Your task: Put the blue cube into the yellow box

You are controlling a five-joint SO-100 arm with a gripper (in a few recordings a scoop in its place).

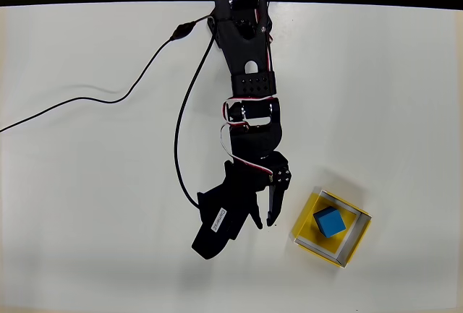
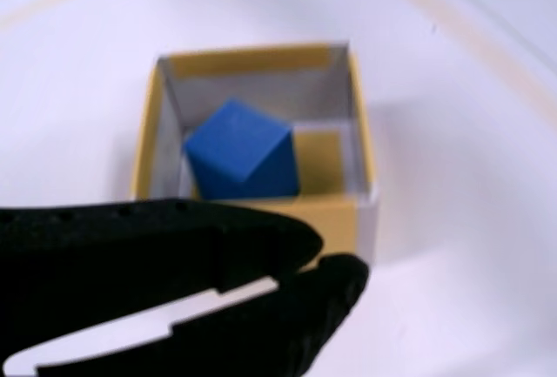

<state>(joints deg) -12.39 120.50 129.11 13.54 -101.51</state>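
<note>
Currently the blue cube (image 1: 329,222) sits inside the yellow box (image 1: 355,241). Just left of it overhead, the gripper (image 1: 264,222) hangs empty, its 2 fingers closed together.

1. One blue cube (image 1: 329,222), also seen in the wrist view (image 2: 239,152).
2. One yellow box (image 1: 359,235), in both views (image 2: 339,212).
3. One black arm with one hand (image 1: 263,224).
4. One black cable (image 1: 94,100) on one white worktop (image 1: 87,204).
</note>
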